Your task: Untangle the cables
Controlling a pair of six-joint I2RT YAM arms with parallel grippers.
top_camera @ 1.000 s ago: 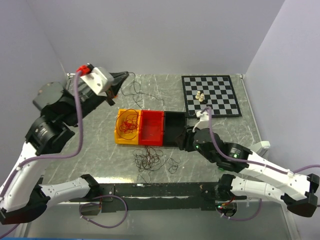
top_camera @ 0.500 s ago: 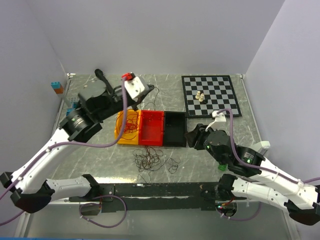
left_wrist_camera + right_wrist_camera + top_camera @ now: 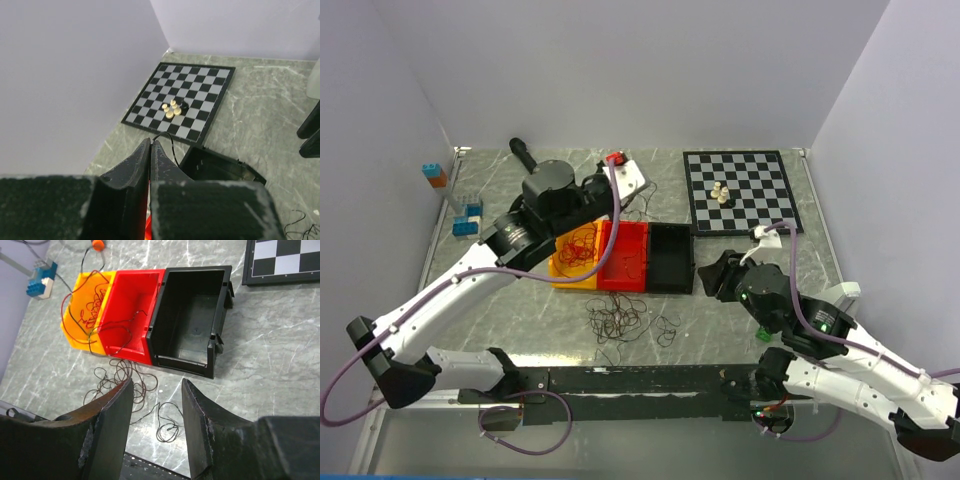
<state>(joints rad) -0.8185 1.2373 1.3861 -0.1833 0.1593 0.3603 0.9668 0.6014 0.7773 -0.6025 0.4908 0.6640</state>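
While my left pincer (image 3: 150,142) is pressed together on a dark cable (image 3: 170,146) looping just past its tips and my right pincer (image 3: 157,385) hangs apart by the right edge of the black bin, I fear a pull could tighten knots.

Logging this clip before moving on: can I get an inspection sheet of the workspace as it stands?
Surface: grey-green marbled table.
Job's things: cable tangle on the table in front of the bins; more cables in the orange bin, one trailing over the red bin.
Clutter: empty black bin; chessboard with pale pieces; blue blocks at the left.
Grippers: left gripper fingers shut on a dark cable; right gripper fingers open, nothing between them.
Cables: purple hoses run along both arms.
Surroundings: plain pale walls.
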